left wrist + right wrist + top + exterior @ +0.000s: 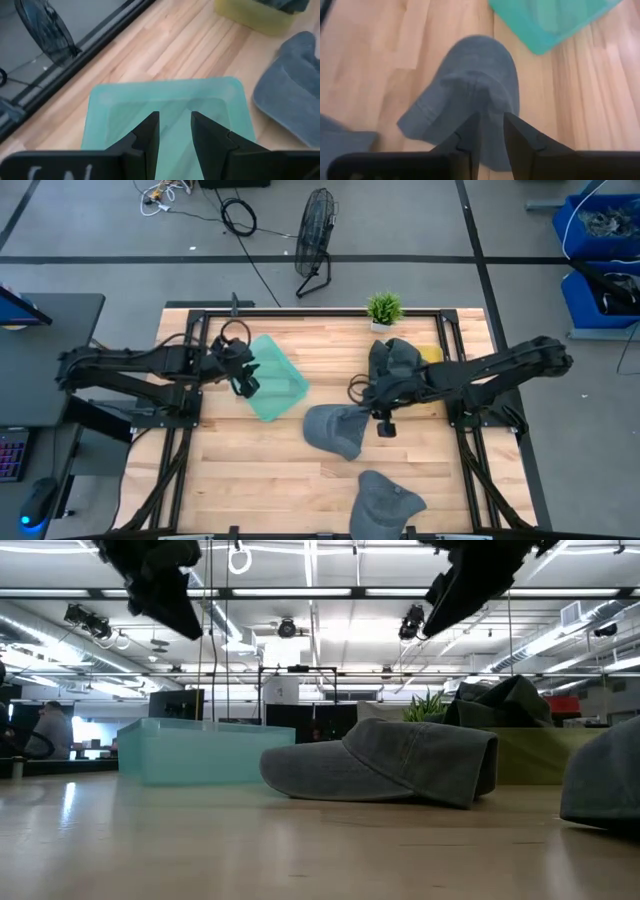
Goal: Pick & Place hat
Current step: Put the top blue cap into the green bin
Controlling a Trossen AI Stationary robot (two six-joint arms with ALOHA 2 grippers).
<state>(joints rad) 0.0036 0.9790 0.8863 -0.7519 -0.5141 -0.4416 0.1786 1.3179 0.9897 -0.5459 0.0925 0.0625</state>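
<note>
A grey cap (335,430) lies on its underside mid-table, also seen in the low view (400,765) and below my right gripper's fingers (470,90). My right gripper (383,424) hangs above the cap's right side, raised clear (465,585), its fingers a little open (491,122). My left gripper (247,385) hovers over the empty teal bin (280,385), also raised (165,585) and a little open (175,120). A second grey cap (395,360) sits in the yellow bin (432,354). A third cap (388,502) lies at the near edge.
A small potted plant (384,308) stands at the far edge, beside the yellow bin (540,755). The teal bin (190,750) sits left of the middle cap. Bare wood shows at the near left of the table (250,480). A fan (315,240) stands on the floor beyond.
</note>
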